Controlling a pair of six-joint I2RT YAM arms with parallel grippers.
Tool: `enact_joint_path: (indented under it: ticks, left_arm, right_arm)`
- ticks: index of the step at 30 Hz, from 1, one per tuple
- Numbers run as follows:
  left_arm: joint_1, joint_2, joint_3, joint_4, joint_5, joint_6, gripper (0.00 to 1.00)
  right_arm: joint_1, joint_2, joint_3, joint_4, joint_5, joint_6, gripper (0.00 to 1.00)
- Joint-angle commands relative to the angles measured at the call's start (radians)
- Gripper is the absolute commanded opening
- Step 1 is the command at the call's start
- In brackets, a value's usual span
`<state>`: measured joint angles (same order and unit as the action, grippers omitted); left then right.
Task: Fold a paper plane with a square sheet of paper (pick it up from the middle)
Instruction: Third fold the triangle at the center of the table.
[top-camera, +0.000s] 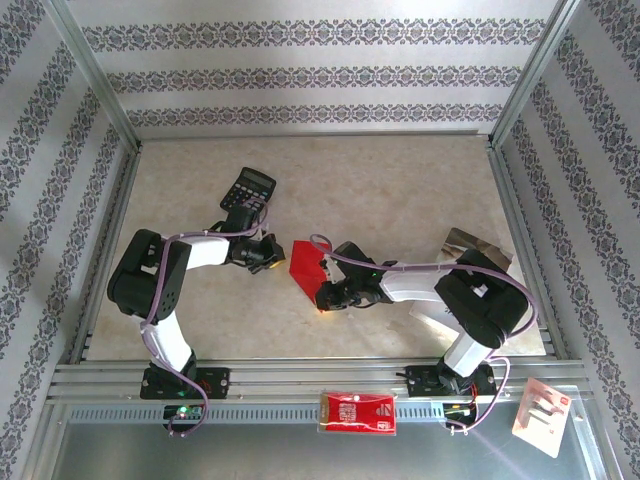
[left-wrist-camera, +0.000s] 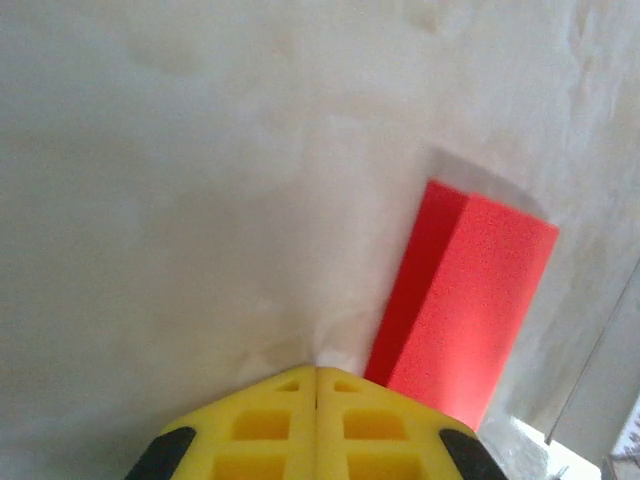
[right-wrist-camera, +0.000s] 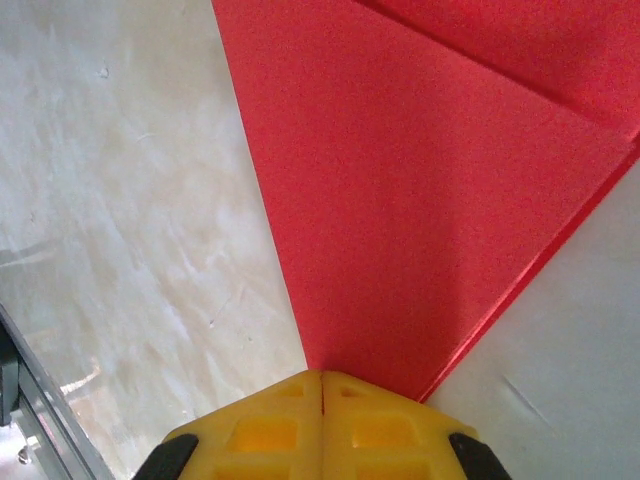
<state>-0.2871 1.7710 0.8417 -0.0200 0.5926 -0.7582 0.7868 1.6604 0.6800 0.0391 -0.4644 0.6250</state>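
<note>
Here we are, middle of the table (top-camera: 400, 180), and the red paper (top-camera: 304, 262) lies between the two arms, well short of the black calculator (top-camera: 247, 188) farther back. It's no flat square now. From the left wrist view it (left-wrist-camera: 470, 300) reads as a doubled strip with one darker face and one bright face, lifted enough to throw a shadow. From the right wrist view a crease runs across the far layers (right-wrist-camera: 470, 150).

The right gripper (top-camera: 325, 300) sits at the near corner of the paper. Up close, its yellow fingers are pressed tight together (right-wrist-camera: 322, 376), and the paper narrows right into the tips, so it looks like a pinch on that corner.

The left gripper (top-camera: 268, 255) is just beside the paper's left edge, its fingers closed too (left-wrist-camera: 317, 372), with nothing between them that I can see, the paper just ahead and to the right.

How far along? I'd say early to middle. At least one fold is in, maybe the centre one. There's a pointed nose, but no ridge and no wings, so it isn't a dart yet. The corner folds look done, and the wing folds look left to do.

The red-and-white packet (top-camera: 358, 412) sits on the front rail, out of play.
</note>
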Motion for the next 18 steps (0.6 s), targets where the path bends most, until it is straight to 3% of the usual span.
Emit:
enact_joint_path:
  ticks: [1,9,15,18]
  left_arm:
    - [0.022,-0.079,-0.024,-0.037,-0.073,0.019,0.08]
    - [-0.043,-0.372,-0.186,-0.076,-0.033,-0.020,0.30]
    - [-0.122,-0.470,-0.268,-0.051,0.001,-0.071,0.37]
    - [-0.152,-0.471,-0.289,-0.024,0.008,-0.084,0.40]
  right_arm:
    - [0.033,0.033,-0.075,-0.244,0.041,-0.030,0.00]
    - [0.038,-0.157,-0.052,-0.251,-0.029,-0.080,0.01]
    - [0.004,-0.213,0.001,-0.141,0.006,-0.036,0.18]
    - [-0.008,-0.192,0.024,-0.146,0.076,-0.017,0.20]
